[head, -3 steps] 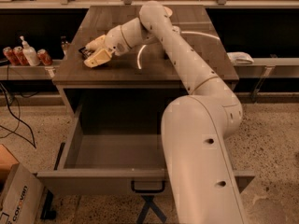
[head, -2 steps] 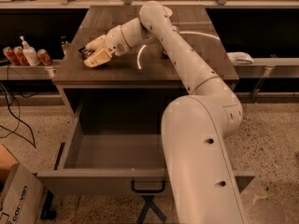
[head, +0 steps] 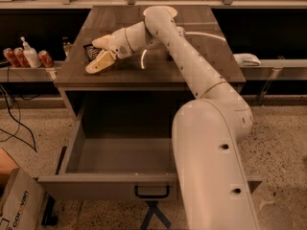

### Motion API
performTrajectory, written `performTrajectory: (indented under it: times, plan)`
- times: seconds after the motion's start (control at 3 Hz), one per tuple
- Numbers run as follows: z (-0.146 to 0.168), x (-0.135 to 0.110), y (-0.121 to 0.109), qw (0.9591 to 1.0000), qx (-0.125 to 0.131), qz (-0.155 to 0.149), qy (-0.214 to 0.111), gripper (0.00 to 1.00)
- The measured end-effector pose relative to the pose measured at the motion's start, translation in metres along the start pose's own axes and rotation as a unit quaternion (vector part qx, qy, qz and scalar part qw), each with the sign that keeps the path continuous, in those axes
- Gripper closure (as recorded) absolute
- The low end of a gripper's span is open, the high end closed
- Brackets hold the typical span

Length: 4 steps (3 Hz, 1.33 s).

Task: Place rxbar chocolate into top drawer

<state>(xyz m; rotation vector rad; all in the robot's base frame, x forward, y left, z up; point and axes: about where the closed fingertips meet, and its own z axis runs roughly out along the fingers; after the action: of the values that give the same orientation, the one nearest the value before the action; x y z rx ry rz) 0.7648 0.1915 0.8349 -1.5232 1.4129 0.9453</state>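
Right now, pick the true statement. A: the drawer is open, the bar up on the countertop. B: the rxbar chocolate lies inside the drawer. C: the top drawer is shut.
A: the top drawer stands pulled out, and the rxbar chocolate sits on the countertop at the pincer.

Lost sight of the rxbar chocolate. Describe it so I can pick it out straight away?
Find the wooden tabletop above the open top drawer, then its left side in view, where the gripper reaches. The rxbar chocolate is the small flat black wrapper at the gripper's tip. Unlike the upright red cans on the shelf further left, it is dark and flat.
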Motion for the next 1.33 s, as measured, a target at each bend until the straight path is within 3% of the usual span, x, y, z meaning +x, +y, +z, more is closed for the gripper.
performTrajectory:
  times: [0.33,0.67,1.0,1.33]
  plan:
    - [0.003,-0.016,-0.004,0.9961,0.038,0.018,-0.078,0.00]
    - [0.003,-0.025,-0.003,0.9903,0.058,0.027,-0.124,0.00]
    - [0.004,-0.027,-0.003,0.9879,0.069,0.034,-0.135,0.00]
    - [0.004,-0.023,-0.004,0.9879,0.081,0.043,-0.125,0.00]
